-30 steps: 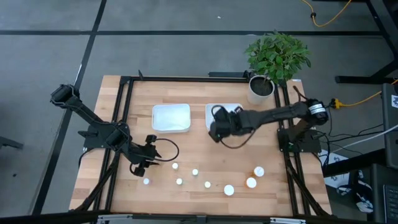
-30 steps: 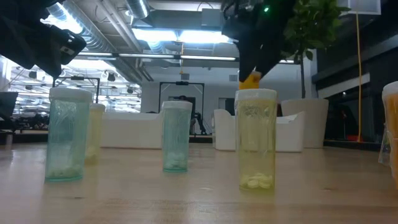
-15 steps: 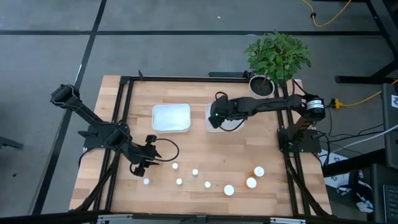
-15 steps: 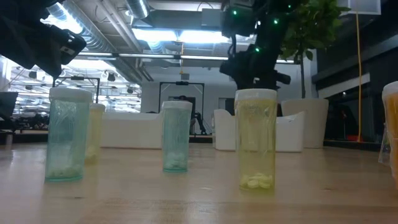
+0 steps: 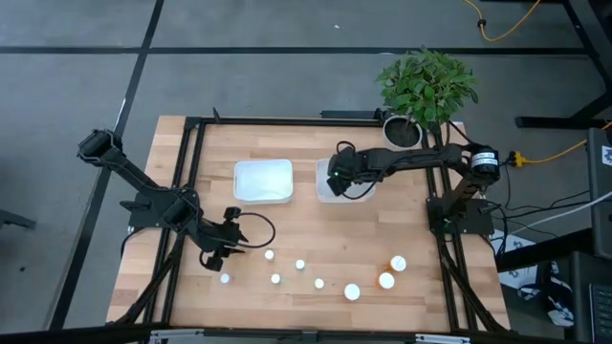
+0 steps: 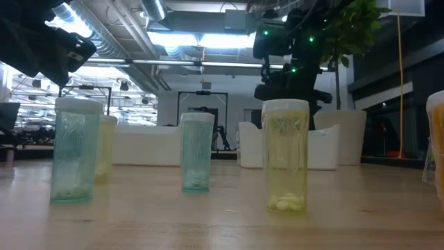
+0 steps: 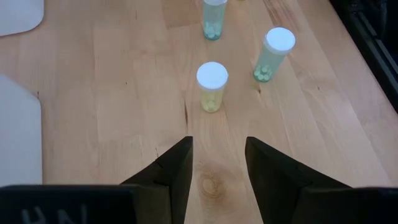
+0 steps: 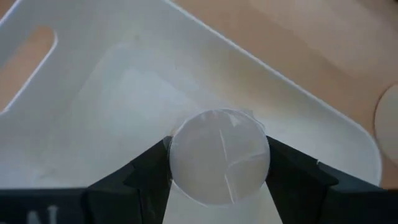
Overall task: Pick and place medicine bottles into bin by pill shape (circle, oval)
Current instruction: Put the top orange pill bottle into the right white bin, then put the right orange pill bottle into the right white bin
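My right gripper (image 5: 335, 178) hangs over the right white bin (image 5: 356, 193) and is shut on a medicine bottle; only its round white cap (image 8: 219, 155) shows in the right wrist view, with the bin's floor behind it. My left gripper (image 5: 235, 238) is open and empty, low over the table's near left. Just ahead of its fingers (image 7: 217, 155) stands a pale yellow bottle (image 7: 212, 84). Several white-capped bottles (image 5: 299, 265) stand upright along the near part of the table. Among them are three orange ones (image 5: 386, 280). My right gripper pinches the bottle between its two fingers at the cap's rim (image 8: 177, 158), one finger on each side. The fingers point down into the bin and the bottle lies along them, cap toward the wrist. The cap hides its lower end.
A second white bin (image 5: 263, 181) sits left of the right one. A potted plant (image 5: 405, 132) stands at the far right corner. In the low view, teal bottles (image 6: 73, 149) and a yellow one (image 6: 286, 156) stand close in front. Black frame rails (image 5: 191, 153) run along the table's edges.
My right gripper has lowered the bottle over the right bin, moving it only a little toward the far edge. The bottles on the table have stayed in place.
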You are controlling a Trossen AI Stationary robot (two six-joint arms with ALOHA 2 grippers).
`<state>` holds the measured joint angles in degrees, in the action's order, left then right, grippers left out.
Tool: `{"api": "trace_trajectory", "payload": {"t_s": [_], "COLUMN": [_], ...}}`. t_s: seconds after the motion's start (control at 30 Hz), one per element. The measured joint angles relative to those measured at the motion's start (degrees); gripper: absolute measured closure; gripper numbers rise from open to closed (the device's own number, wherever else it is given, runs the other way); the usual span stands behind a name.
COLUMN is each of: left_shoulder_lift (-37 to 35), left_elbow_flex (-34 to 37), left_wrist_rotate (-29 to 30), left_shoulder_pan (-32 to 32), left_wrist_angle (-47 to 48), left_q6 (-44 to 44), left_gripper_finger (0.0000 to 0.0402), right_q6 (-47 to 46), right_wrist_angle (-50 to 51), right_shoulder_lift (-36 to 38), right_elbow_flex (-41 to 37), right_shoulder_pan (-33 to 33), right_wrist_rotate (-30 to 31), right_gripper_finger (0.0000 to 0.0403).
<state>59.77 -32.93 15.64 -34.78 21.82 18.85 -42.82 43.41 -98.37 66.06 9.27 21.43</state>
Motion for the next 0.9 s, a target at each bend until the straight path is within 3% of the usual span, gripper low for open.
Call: {"api": "trace_trajectory", "payload": {"t_s": [0.33,0.63,0.9], "left_shoulder_lift": [0.0,0.0,0.0], "left_elbow_flex": [0.0,0.0,0.0], "left_wrist_rotate": [0.0,0.0,0.0], "left_shoulder_pan": [0.0,0.0,0.0], "left_wrist_angle": [0.0,0.0,0.0], "left_q6": [0.0,0.0,0.0], "left_gripper_finger": [0.0261,0.0261,0.0261], "right_q6": [1.3,1.1,0.7], "right_wrist_angle": [-2.5,-2.3,1.7], "right_shoulder_lift": [0.0,0.0,0.0], "right_elbow_flex": [0.0,0.1,8.1], "right_shoulder_pan": [0.1,1.5,2.2], "right_wrist_rotate": [0.1,-0.6,-5.2], "right_gripper_finger": [0.0165,0.0121,0.0117]}}
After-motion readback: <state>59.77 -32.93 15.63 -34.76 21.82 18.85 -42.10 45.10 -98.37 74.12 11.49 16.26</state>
